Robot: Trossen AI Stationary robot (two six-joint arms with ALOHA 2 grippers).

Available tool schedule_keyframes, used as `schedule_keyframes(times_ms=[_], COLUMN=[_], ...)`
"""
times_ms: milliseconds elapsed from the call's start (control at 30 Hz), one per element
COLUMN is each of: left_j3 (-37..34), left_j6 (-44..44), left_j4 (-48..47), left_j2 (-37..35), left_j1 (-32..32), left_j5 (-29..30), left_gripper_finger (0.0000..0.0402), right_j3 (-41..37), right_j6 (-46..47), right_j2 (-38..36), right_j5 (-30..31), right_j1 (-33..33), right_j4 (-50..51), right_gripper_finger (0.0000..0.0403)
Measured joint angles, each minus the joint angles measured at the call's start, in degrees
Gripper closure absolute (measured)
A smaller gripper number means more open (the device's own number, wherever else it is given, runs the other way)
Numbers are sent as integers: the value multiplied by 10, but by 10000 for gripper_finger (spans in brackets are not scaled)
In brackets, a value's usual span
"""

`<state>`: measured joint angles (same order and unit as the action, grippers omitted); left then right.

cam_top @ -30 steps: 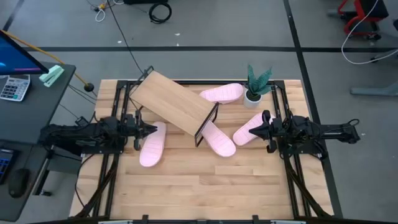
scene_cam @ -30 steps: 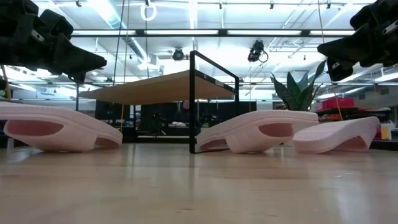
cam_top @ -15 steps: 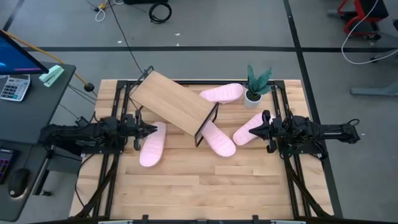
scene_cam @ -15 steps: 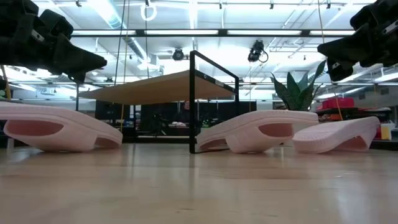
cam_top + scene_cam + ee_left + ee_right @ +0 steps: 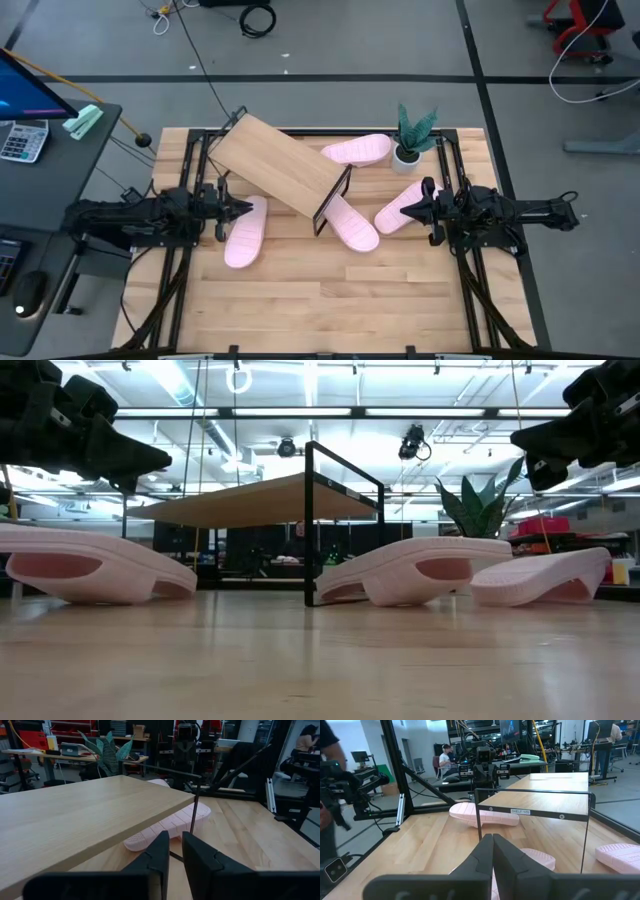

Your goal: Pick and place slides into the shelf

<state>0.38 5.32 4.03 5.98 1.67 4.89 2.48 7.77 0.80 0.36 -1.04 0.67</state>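
Nothing on the tabletop [image 5: 330, 300] has moved in the last second: the shelf [image 5: 280, 165] sits askew across the back; one slide [image 5: 246, 231] lies beside the left gripper [image 5: 243, 209], one [image 5: 351, 222] pokes out from under the shelf's end frame, one [image 5: 357, 150] lies behind it by the plant [image 5: 412, 135], one [image 5: 403, 213] by the right gripper [image 5: 406, 211]. The left fingers [image 5: 162, 851] stand a narrow gap apart, perhaps just starting to spread; the right fingers [image 5: 492, 851] are pressed together, empty. No slide is placed yet; I'd say the picking is only beginning.
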Motion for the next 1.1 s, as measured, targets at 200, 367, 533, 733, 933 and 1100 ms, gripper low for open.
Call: schedule_keyframes(times_ms=[200,367,533,733,933,1100], left_j3=[0,0,0,0,0,0], left_j6=[0,0,0,0,0,-5], left_j4=[0,0,0,0,0,0], left_j2=[0,0,0,0,0,0], left_j1=[0,0,0,0,0,1], left_j5=[0,0,0,0,0,12], left_gripper_finger=[342,349,351,343,346,350], right_j3=[0,0,0,0,0,0], right_j6=[0,0,0,0,0,-6], right_j2=[0,0,0,0,0,0], right_j5=[0,0,0,0,0,5], right_j1=[0,0,0,0,0,0], right_j4=[0,0,0,0,0,0], right_gripper_finger=[389,389,389,389,389,389])
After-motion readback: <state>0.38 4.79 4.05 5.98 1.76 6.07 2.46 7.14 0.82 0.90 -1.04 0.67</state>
